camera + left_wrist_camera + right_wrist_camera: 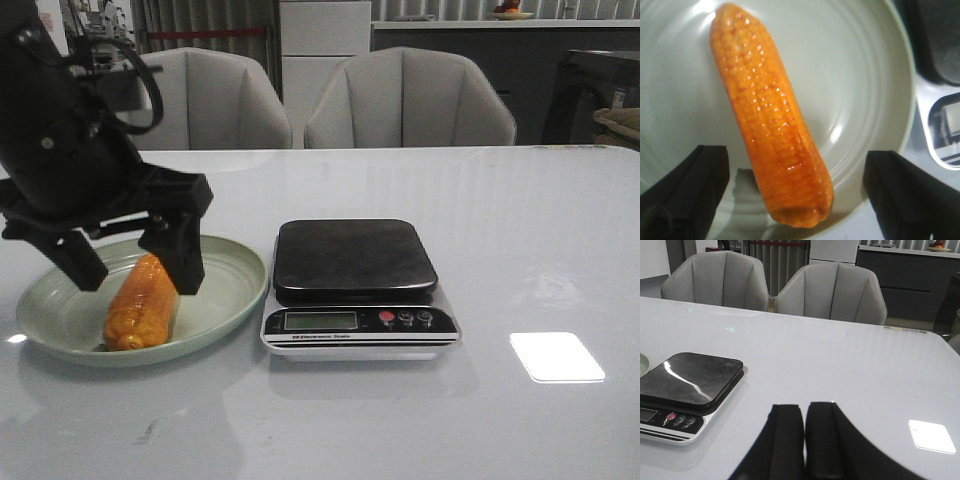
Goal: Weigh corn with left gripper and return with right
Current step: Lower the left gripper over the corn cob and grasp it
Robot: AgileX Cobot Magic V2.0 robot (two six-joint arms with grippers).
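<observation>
The orange-yellow corn (140, 303) lies on the pale green plate (225, 300) at the table's left. My left gripper (132, 272) hangs just above the corn with its jaws wide open, one finger on each side. In the left wrist view the corn (767, 115) runs between the two black fingertips (687, 192), which stand apart from it. The scale (358, 290), with a black platform, stands right of the plate and carries nothing. My right gripper (805, 407) is partly open and empty, low over the table to the right of the scale (687, 385); it is out of the front view.
Two grey chairs (410, 100) stand behind the table's far edge. A bright light patch (556, 357) lies on the glossy white tabletop right of the scale. The scale's display and buttons (400, 319) face the front edge.
</observation>
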